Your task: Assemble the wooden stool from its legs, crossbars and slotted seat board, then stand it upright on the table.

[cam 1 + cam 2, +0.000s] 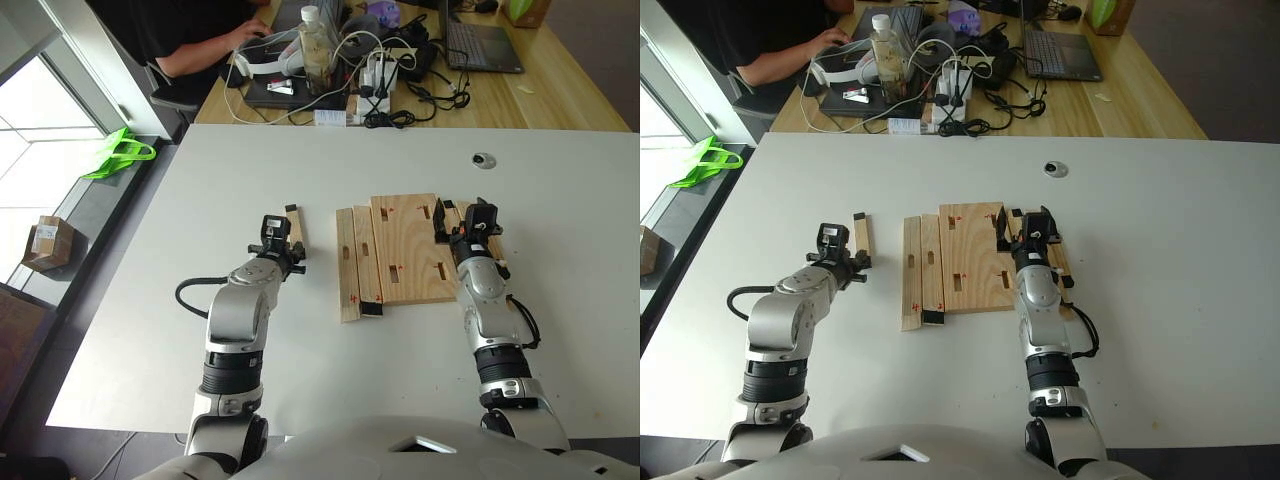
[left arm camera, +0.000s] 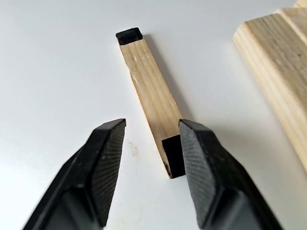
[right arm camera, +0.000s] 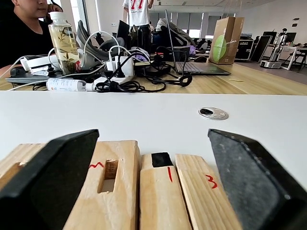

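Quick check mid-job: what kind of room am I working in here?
Most likely an open office or lab workspace: a white worktable holds the stool parts, and the wooden desk behind carries a laptop, tangled cables and a drink bottle.

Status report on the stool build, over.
Left pincer open, astride lone crossbar's end. Right pincer open over sticks beside seat board. Stool unassembled, parts lying flat. Nothing blocking.

Slotted seat board [image 1: 410,250] lies between wooden bars [image 1: 347,265]; short bar [image 1: 295,228] apart.
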